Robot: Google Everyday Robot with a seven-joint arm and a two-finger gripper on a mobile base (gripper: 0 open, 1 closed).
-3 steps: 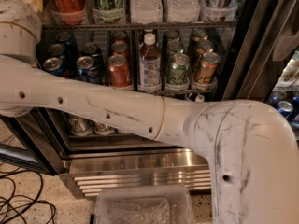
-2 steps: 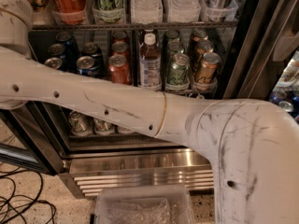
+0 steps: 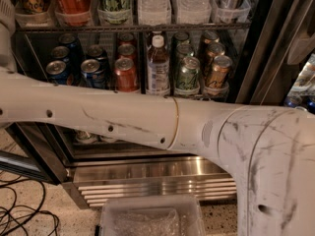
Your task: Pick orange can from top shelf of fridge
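The orange can (image 3: 126, 74) stands upright at the front of a row of short cans in the fridge (image 3: 147, 171), between a blue can (image 3: 91, 73) and a brown bottle (image 3: 158, 65). More orange-red cans stand in line behind it. The middle shelf (image 3: 194, 95) that bears them is mostly hidden behind my arm (image 3: 123, 119), which crosses the view from right to left just below the cans. My gripper is out of view, past the left edge of the picture.
A green can (image 3: 188, 75) and a gold can (image 3: 217, 73) stand right of the bottle. The rack above (image 3: 147, 27) holds a Coca-Cola can (image 3: 74, 1) and water bottles. A clear plastic bin (image 3: 150, 218) and cables (image 3: 19, 215) lie on the floor.
The arm segment at the upper left has slid further left, mostly out of the picture. The cans have not moved.
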